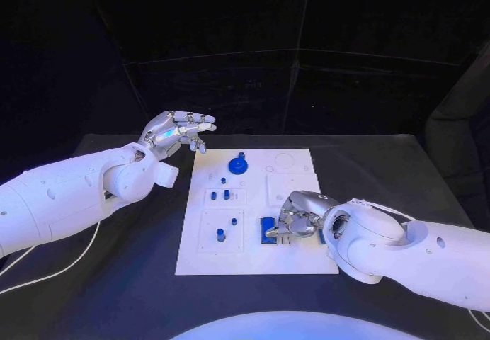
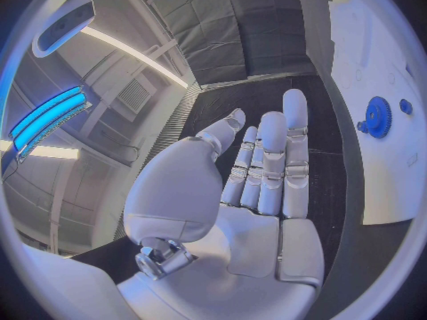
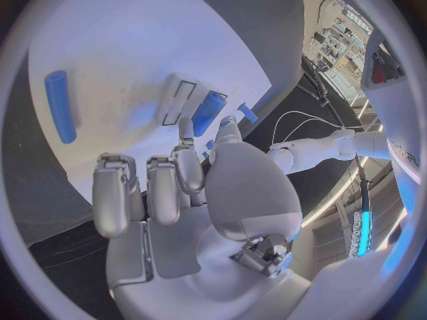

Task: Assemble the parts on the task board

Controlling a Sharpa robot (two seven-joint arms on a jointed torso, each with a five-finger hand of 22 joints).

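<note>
The white task board (image 1: 255,244) lies in the middle of the black table. A blue gear (image 1: 237,166) stands near its far edge, with small blue pegs (image 1: 219,194) behind two more pegs (image 1: 221,234) at the near left. My left hand (image 1: 180,131) hovers off the board's far-left corner, fingers straight and apart, palm (image 2: 258,220) empty; the gear (image 2: 378,116) shows beyond it. My right hand (image 1: 297,219) is bent down over blue pieces (image 1: 270,231) at the board's near right. Its thumb and one finger (image 3: 186,153) reach toward a blue piece (image 3: 209,111) in a slot; a grip is unclear.
A loose blue cylinder (image 3: 60,105) lies flat on the board beside the right hand. Empty outlined recesses (image 1: 289,168) mark the board's far right. Bare black table surrounds the board, and a white cable (image 1: 46,273) trails under the left arm.
</note>
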